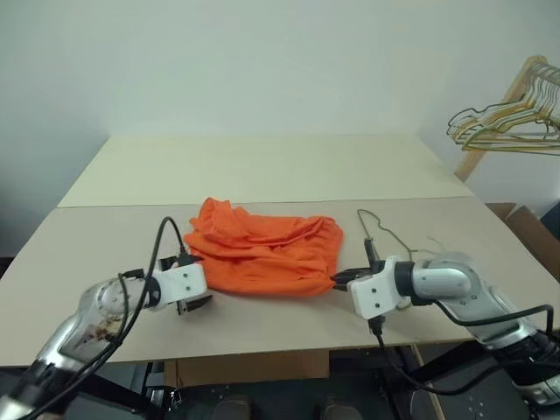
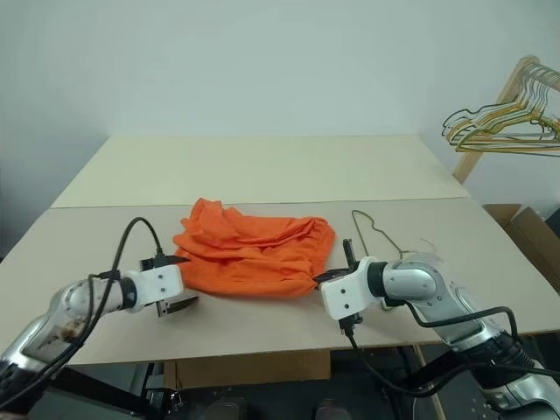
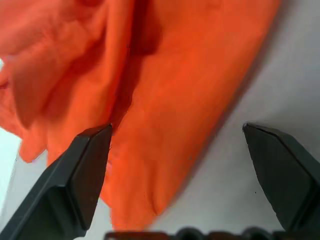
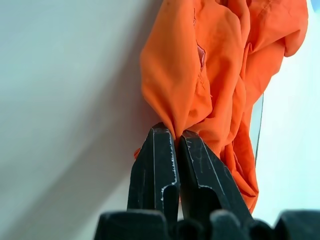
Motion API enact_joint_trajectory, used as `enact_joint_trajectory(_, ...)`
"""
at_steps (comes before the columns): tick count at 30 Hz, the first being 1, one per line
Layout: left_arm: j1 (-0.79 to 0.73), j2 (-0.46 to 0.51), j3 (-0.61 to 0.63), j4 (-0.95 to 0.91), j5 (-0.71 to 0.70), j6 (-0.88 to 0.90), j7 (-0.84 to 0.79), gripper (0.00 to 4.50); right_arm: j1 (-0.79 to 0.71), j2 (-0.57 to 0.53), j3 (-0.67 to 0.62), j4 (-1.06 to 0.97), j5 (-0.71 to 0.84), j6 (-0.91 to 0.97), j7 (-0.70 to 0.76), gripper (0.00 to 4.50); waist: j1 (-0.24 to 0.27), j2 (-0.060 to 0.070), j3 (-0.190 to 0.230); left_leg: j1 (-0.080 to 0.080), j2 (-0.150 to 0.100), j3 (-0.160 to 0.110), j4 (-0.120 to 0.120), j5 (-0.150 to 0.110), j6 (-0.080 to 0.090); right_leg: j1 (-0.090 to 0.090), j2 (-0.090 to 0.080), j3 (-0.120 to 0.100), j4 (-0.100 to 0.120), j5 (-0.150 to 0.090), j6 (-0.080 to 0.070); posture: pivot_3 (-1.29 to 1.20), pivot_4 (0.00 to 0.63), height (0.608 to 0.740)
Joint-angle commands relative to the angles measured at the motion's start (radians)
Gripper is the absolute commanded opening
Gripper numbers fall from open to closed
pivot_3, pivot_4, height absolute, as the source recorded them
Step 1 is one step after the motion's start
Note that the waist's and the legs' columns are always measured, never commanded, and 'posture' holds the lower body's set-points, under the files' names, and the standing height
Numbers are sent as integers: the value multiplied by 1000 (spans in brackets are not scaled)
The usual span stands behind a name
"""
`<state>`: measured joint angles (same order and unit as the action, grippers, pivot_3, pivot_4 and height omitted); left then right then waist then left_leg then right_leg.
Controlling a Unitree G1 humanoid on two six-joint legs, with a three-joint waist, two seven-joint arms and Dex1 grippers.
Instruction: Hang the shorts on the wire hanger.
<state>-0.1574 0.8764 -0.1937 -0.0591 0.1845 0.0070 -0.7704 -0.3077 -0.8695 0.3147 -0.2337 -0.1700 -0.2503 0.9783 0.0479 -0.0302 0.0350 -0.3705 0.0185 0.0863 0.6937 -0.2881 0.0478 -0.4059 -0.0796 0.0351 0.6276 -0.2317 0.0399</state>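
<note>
On the counter [image 1: 105,254] we are pinching the shorts [image 1: 262,249] corner with our right end effector [image 1: 343,280], left end effector [image 1: 194,280] gaping wide to take the opposite edge.

shorts [image 1: 262,254] on table [image 1: 262,166] | wire hanger [image 1: 385,232] right of shorts

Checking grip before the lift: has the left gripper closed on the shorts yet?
No, the left gripper stands wide open, its fingers apart over the edge of the orange shorts.
</note>
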Motion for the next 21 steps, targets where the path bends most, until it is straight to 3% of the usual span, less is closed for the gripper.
enact_joint_trajectory(1,-61,-13,-31,87,67,-54,15,4135,5,-10,-58,-47,28,8,-4,0,-6,0,0,0,0,0,0,0,0,0,0,0,0,0,0,24,0,740)
enact_joint_trajectory(5,-106,-36,-41,162,110,-90,42,3004,20,-7,-74,-63,28,22,-4,0,-15,0,0,1,1,0,0,0,0,0,1,0,1,0,0,13,0,740)
enact_joint_trajectory(14,-132,-49,-4,178,85,-124,25,22,35,2,-87,-84,39,47,-1,0,-35,0,0,0,0,0,1,0,0,0,1,0,2,0,1,14,0,740)
enact_joint_trajectory(17,-120,-20,23,158,47,-142,-12,22,31,1,-87,-80,49,47,7,0,-36,0,0,0,1,0,1,0,0,0,1,0,2,0,1,20,0,740)
enact_joint_trajectory(21,-63,92,94,91,-111,-189,-192,22,35,-13,-98,-106,128,95,59,0,-44,0,0,0,1,0,1,0,0,-1,1,1,2,0,0,26,0,740)
